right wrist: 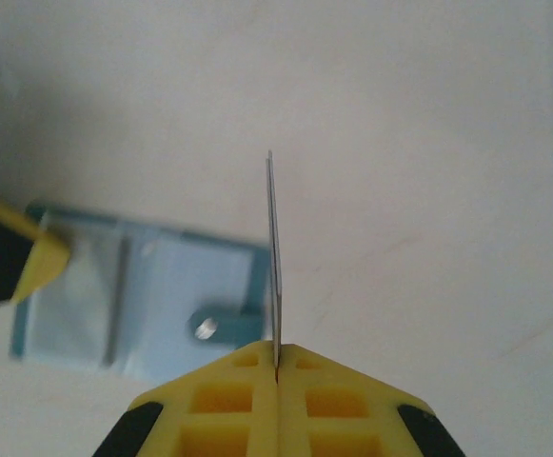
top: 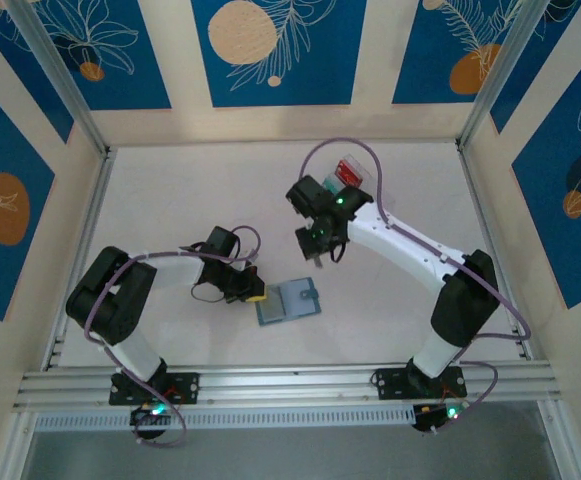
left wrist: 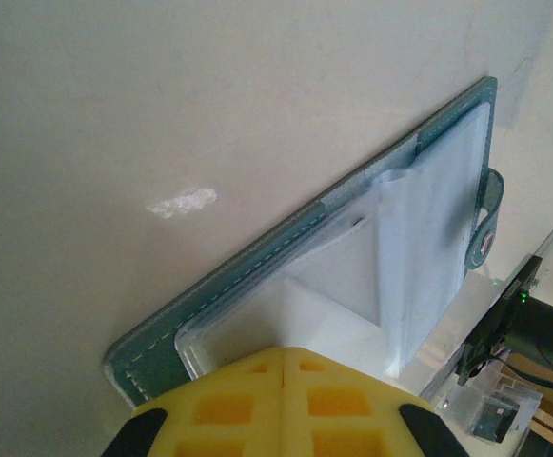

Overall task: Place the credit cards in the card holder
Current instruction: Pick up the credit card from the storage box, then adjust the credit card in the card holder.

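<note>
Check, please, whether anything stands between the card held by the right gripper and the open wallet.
Nothing visible does. The thin flat card, pinched edge-up in the right gripper, has only bare table between it and the blue-grey folding wallet. The left gripper holds the wallet's clear sleeve from the opposite side.

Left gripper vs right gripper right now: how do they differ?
Left gripper is shut on a clear sleeve of the open card holder; right gripper is shut on a card, seen edge-on. Left gripper sits at the card holder's edge; right gripper hangs apart from it, card not yet inserted. Both are yellow and shut.
</note>
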Controlling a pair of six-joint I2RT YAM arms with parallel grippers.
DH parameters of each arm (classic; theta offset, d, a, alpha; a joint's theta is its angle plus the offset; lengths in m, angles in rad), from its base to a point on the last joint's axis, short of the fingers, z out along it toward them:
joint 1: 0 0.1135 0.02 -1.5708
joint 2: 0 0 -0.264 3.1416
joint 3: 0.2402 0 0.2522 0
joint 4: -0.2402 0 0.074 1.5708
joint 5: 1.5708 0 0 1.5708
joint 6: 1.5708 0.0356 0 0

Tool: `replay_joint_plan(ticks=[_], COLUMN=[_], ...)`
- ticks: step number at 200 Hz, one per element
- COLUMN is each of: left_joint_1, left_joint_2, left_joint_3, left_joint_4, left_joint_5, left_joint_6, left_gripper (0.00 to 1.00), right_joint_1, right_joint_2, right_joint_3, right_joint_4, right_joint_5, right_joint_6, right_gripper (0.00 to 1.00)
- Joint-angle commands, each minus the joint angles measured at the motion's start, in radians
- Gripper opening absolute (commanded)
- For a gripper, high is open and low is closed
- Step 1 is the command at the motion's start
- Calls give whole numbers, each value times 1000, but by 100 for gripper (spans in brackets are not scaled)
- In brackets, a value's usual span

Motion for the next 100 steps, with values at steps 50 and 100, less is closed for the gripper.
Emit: replay_joint_plan(ticks=[50,100], left_joint_1=[-2,-2], left_joint_2=[4,1], left_joint_3=[-54,-54], left_joint_4=[-99,-99], left_joint_5=[-85,-84], left_joint_6=[32,33], left_gripper=[0,0], right_joint_1=[86,88], right_joint_2=[27,109], right_joint_3=[-164,-157], right_joint_4=[169,183], right_joint_5=[-346,-336], right_joint_6=[225,219], right_gripper=[0,0])
